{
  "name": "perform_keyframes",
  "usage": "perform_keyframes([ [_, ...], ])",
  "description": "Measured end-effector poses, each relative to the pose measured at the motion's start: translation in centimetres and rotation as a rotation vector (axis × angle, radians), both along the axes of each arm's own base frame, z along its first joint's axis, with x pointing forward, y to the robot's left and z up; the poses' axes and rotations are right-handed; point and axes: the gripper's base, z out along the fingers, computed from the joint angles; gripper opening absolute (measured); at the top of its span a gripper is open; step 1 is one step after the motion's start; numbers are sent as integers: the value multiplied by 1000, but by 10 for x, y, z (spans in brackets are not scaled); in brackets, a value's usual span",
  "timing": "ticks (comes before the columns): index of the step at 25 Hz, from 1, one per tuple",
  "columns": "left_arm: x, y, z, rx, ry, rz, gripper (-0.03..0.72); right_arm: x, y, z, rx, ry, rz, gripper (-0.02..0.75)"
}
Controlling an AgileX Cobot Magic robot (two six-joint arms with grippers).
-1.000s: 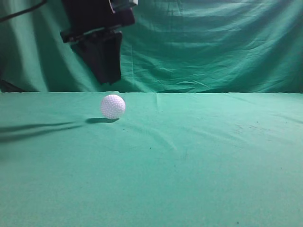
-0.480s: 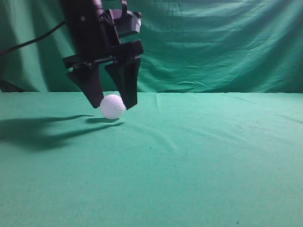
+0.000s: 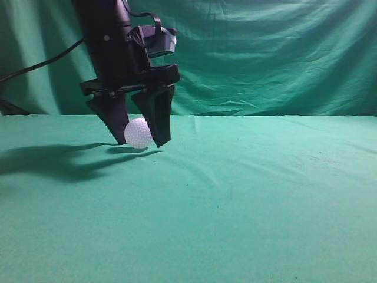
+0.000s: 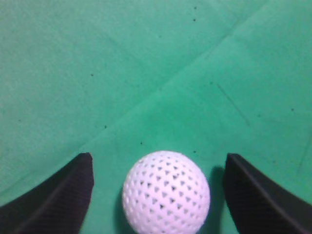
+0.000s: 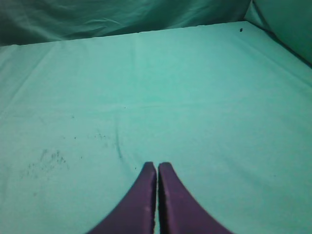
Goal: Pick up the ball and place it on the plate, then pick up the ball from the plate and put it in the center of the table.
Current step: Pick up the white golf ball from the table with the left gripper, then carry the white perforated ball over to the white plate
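My left claw [image 3: 140, 140] is spread wide around the golf ball [image 3: 139, 132], which sits on the green tabletop [image 3: 247, 200] toward the far left, not far from the far edge. In the left wrist view the ball [image 4: 165, 191] lies between my two fingertips [image 4: 58, 195] with cloth showing on both sides, so nothing is gripping it yet, and it looks slightly nearer one tip than the other. That is my main worry: if I close unevenly, the nearer tip should touch first and nudge the ball, and a round, hard, dimpled ball on cloth will likely roll away toward the far edge or squirt out from between the tips. Closing too high would pinch above its middle and pop it downward and out; going lower risks dragging the tips into the wrinkled cloth and bunching it. My right claw [image 5: 157, 195] has its tips pressed together, holding nothing, over bare cloth well apart from the ball. I see no plate in any view, so I cannot tell where the carry has to end, and a weak pinch may drop the ball on the way.
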Motion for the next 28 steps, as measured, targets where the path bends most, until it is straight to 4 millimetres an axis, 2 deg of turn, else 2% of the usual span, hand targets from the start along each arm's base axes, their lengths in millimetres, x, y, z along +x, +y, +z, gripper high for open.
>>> perform_keyframes([
  [2,0,0,0,0,0,0,542,0,0,0,0,0,0,0],
  [6,1,0,-1,0,0,0,319,0,0,0,0,0,0,0],
  [7,1,-1,0,-2,-3,0,301,0,0,0,0,0,0,0],
  [11,4,-3,10,0,9,-10,312,0,0,0,0,0,0,0],
  [15,8,-6,30,-4,31,-14,312,0,0,0,0,0,0,0],
  [18,7,-5,49,-16,30,41,312,0,0,0,0,0,0,0],
  [22,-3,5,86,-12,-21,101,312,0,0,0,0,0,0,0],
  [28,-35,28,157,-39,-164,134,312,0,0,0,0,0,0,0],
])
